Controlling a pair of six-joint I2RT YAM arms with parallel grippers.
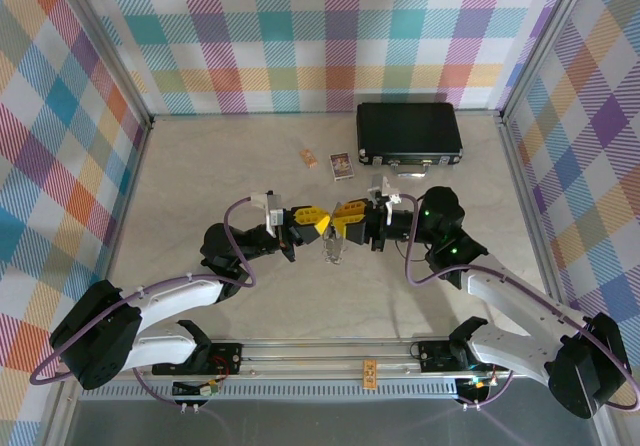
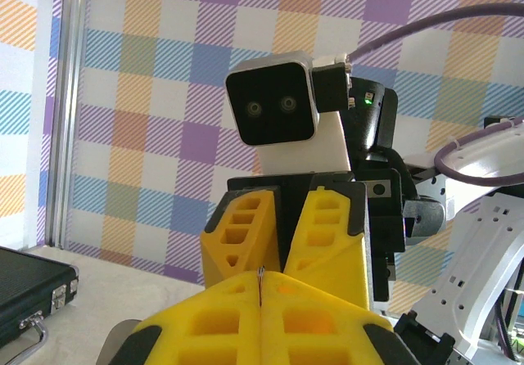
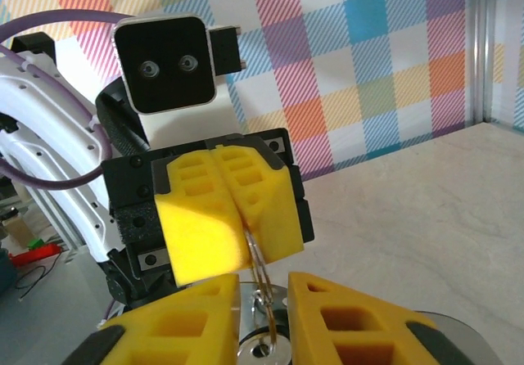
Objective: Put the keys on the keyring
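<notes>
**Over centre: thread gently**

Over the middle of the worktop point(image 1: 240, 166), the left end effector point(image 3: 239, 234) has its pads pressed together on the ring point(image 3: 256, 259), which hangs down from them. Facing it from the right, the right end effector point(image 3: 262, 299) has its pads slightly apart, with the ring's lower arc and a key point(image 3: 260, 349) in the gap. I cannot tell whether it grips the key. To thread well, I judge: hold the left clamp firm, pinch the key by its head leaving the hole free, and line the hole up with the ring's split end. Feed by small turns, not pushes, lest the thin ring twist or slip.
</notes>
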